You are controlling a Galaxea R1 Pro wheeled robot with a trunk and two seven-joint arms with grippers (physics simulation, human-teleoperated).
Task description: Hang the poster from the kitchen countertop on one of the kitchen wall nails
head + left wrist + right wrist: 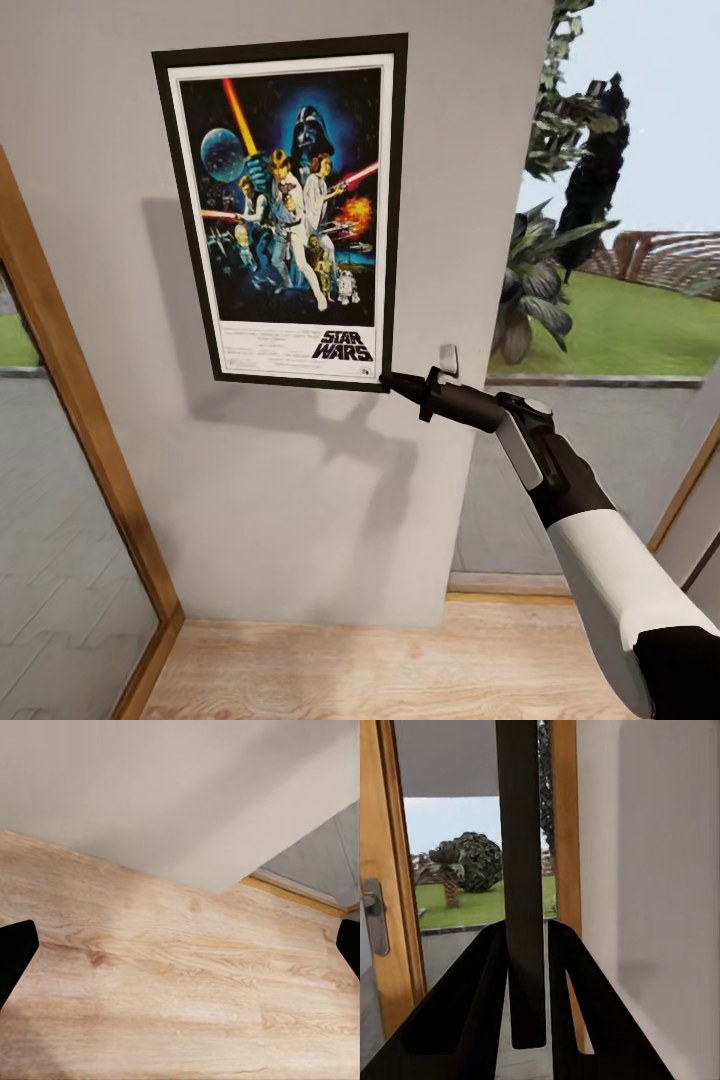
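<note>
The poster, black-framed with a white border and the Star Wars logo at its foot, is held slightly tilted in front of the grey wall, high in the head view. My right gripper is shut on its lower right corner. In the right wrist view the poster runs edge-on as a dark strip, pinched between the black fingers of the right gripper. My left gripper hangs open over the wood floor, nothing between its fingers. The kitchen countertop is out of view, and no nail can be made out.
A wood-framed glass door flanks the wall on the left. A window onto a garden with plants is on the right. A small pale piece sticks up from my right gripper. Pale wood floor lies below.
</note>
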